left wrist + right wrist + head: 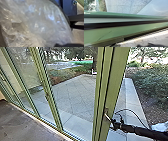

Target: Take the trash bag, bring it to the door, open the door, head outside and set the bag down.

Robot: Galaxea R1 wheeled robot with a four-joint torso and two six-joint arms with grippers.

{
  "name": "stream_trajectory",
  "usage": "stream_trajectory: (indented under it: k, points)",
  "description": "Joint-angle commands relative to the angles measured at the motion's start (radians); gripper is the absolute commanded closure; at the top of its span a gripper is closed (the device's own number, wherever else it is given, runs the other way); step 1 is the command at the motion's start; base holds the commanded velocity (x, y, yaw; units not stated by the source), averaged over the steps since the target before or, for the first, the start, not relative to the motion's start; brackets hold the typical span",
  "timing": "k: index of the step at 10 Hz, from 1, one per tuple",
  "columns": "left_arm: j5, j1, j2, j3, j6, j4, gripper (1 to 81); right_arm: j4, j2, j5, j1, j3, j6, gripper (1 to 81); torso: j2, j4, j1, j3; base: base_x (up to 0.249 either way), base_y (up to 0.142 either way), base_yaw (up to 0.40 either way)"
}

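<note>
Standing indoors, in the head view, over a dark brown-grey floor (20,124), with patches of light lying dully across it. Running along the edge of that floor, a pale sill (37,119); rising from it, tall panes of glass in slim green frames (53,105), slanting across the room's side. Nearer, to the right, a wide green upright of the door (116,74), bearing a metal handle (107,116). Reaching in from the right to that handle, the right tool (113,122), at the end of a black arm (145,131), with a thin dark cable (131,111) looping above. Cannot tell whether spread, pressed together or pinching the handle. Outside, sunlit paving (75,94) laid in diagonal squares, edged with smoother, paler slabs; past that, brown planted ground, leafy shrubs (155,78) and a tree trunk (94,59). In the right wrist view, close up, green framing with dark grooves, between speckled paving and grey floor with dark shadows. Close before the left wrist camera, the bag (37,25): clear, crumpled plastic, catching bluish and white glints. Cannot tell how the left tool is set, nor whether gripping the bag.
</note>
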Motion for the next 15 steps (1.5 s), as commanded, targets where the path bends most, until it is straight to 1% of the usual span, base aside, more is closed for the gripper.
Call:
stream_trajectory:
  k: [1,15]
  points:
    - [0.075,-0.016,-0.015,0.005,0.003,-0.004,81.1,0.044,-0.018,-0.246,0.029,-0.06,0.045,1.0,0.0,0.0,0.0,0.0,0.07,0.0,0.0]
    - [0.075,-0.011,-0.015,0.005,0.002,-0.006,81.1,0.044,-0.075,-0.245,0.068,-0.051,0.044,1.0,-0.002,-0.001,-0.005,0.0,0.085,0.0,0.0]
